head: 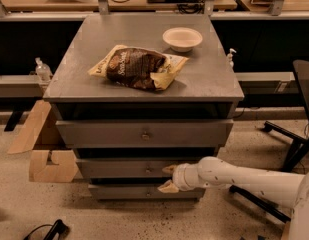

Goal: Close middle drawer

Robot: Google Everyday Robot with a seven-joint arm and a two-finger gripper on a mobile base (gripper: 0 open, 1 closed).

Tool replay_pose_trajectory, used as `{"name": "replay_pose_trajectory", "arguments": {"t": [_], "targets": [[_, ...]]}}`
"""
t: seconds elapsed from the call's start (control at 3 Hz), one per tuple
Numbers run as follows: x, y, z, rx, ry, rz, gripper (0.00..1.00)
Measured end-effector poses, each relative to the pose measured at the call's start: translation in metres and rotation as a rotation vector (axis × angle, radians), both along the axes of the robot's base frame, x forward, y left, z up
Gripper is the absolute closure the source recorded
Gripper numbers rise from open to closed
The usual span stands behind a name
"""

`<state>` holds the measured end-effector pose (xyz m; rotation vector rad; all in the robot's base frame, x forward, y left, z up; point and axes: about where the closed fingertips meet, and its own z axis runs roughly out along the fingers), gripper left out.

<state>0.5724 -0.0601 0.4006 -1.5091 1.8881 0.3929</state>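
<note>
The claw (169, 178) sits low at the front of the desk, its two tan fingertips (169, 169) spread apart, one above the other, with nothing gripped between them. The upper tip lies against the face of the middle drawer (119, 168), just right of its small round knob (148, 170), and the lower tip hangs in front of the bottom drawer (139, 192). The middle drawer's grey front runs leftward from the claw, with a dark gap above it. Behind the claw, the white arm (244, 180) stretches off to the right. Above the claw is the wider top drawer (144, 133), and higher still the grey top of the desk (204, 81). A crumpled snack bag (138, 68) lies there, up and a little left of the claw, with a pale bowl (182, 38) beyond it. Far left of the claw, cardboard pieces (44, 149) lean by the desk; to the far right stands a dark office chair (300, 134).
</note>
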Motion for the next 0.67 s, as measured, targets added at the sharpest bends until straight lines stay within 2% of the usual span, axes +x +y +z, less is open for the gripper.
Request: {"name": "replay_pose_trajectory", "arguments": {"t": [0.33, 0.67], "targets": [[-0.019, -0.013, 0.003, -0.078, -0.007, 0.025, 0.69], [-0.057, -0.031, 0.009, -0.177, -0.017, 0.077, 0.92]]}}
